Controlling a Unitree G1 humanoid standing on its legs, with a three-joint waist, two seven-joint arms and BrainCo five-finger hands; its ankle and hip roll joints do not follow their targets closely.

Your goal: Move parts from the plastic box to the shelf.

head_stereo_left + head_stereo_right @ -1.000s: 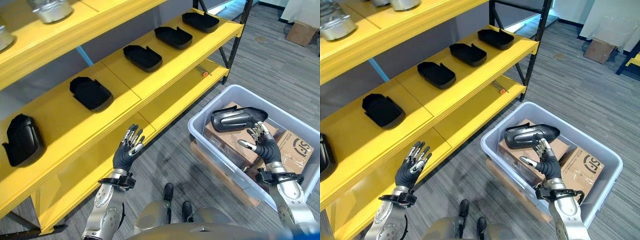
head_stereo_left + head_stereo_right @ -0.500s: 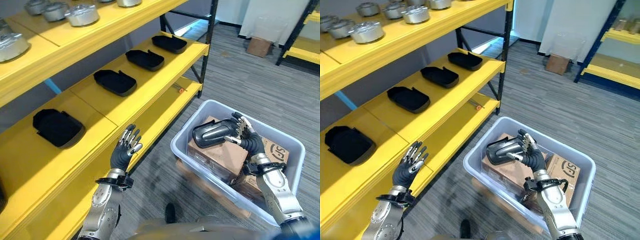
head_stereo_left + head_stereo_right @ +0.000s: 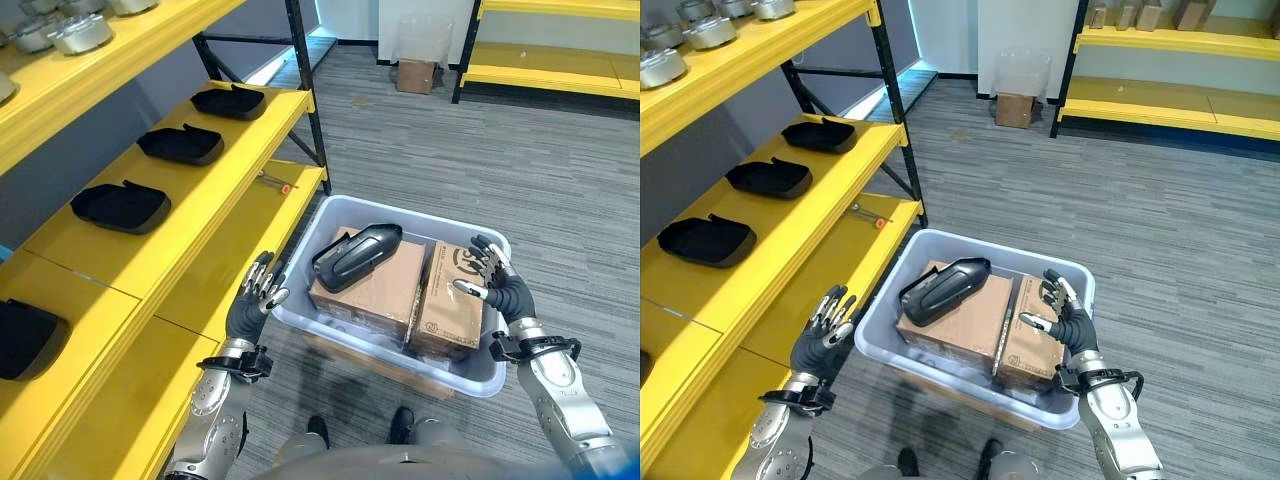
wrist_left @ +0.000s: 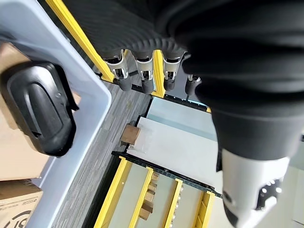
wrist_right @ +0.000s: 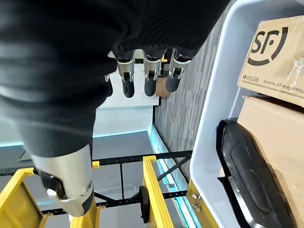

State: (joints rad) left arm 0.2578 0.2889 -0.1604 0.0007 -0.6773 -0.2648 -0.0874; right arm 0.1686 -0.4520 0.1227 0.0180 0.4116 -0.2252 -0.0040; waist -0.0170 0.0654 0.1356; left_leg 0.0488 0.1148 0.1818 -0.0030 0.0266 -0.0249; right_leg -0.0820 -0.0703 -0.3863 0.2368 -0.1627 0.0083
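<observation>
My left hand (image 3: 250, 308) hangs with its fingers straight and relaxed, holding nothing, just beside the near left wall of the pale blue plastic box (image 3: 340, 338), and my right hand (image 3: 497, 287) is likewise spread and empty over the box's right end, above a cardboard carton (image 3: 455, 305). The part, a black moulded housing (image 3: 356, 255), lies free on top of the other carton (image 3: 370, 288) inside the box, between my two hands and touched by neither. To my left the yellow shelf (image 3: 185, 215) already carries a row of black trays (image 3: 120, 205).
</observation>
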